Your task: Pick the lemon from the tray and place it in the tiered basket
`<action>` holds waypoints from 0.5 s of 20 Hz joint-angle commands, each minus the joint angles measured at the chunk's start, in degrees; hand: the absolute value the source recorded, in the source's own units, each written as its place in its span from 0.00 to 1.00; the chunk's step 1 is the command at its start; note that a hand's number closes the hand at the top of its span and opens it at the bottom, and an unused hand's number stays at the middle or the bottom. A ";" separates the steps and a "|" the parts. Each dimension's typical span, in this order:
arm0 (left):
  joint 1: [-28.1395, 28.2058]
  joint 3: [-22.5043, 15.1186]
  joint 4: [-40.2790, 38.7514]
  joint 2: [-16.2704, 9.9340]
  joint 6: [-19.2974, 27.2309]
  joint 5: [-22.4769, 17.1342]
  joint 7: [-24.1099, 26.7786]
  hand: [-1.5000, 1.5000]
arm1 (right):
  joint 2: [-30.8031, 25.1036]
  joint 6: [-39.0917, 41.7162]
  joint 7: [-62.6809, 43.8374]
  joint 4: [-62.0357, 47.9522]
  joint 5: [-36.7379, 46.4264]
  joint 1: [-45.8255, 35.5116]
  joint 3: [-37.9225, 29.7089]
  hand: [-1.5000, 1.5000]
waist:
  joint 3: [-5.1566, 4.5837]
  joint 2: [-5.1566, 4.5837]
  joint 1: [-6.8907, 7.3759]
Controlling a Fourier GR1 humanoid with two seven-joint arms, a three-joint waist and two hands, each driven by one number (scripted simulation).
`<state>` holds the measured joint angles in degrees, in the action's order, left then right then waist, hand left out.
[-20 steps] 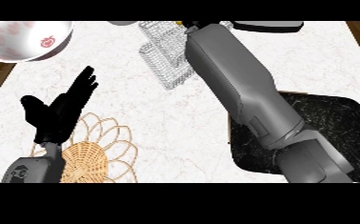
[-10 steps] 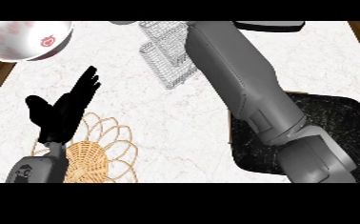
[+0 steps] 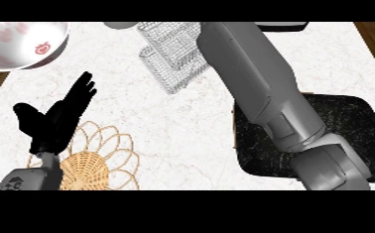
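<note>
A: Head view shows you the right forearm (image 3: 256, 83) stretched across the counter (image 3: 183, 123) toward the wire tiered basket (image 3: 172, 53) at the far side. Where is the lemon, you will ask.

B: Yes, where is it? On the tray?

A: You cannot see it. The dark tray (image 3: 344, 123) at the right has no lemon on the part that shows, but the forearm covers some of it. The right hand itself is out of sight beyond the upper edge, so you cannot tell if it holds anything.

B: So the picking is done?

A: I judge it is likely done, because the arm is already over the basket and not over the tray. But this is only a judgement. No lemon shows inside the basket, so the placing is not yet confirmed.

B: And the left hand?

A: The left hand (image 3: 55, 115) rests at the left side, fingers straight and spread, holding nothing, just above the woven mat (image 3: 95, 157). A white bowl (image 3: 29, 43) stands in the far left corner. You have still the release and the pulling back of the arm.
</note>
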<state>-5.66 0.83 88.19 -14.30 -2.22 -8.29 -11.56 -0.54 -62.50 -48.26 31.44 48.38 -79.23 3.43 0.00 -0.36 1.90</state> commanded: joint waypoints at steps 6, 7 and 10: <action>2.81 1.16 0.54 0.60 2.27 1.49 0.53 0.50 | -2.61 -10.31 -3.63 10.41 5.26 8.27 -3.48 0.00 | 0.01 1.29 -3.72; 5.06 2.10 3.76 -0.67 1.49 -0.09 -1.91 0.50 | -3.41 -9.13 -4.52 12.50 6.92 9.82 -3.45 0.00 | 0.03 1.76 -3.95; 4.92 3.11 -0.41 -0.41 -0.03 -0.64 1.98 0.50 | -4.14 -4.66 -8.28 19.97 10.23 12.92 -4.38 0.00 | -0.05 1.79 -5.02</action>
<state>-2.03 2.94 88.81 -14.53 -1.48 -8.39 -11.12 -4.29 -66.55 -51.58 44.54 54.56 -70.35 -0.15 -0.01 1.09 -2.06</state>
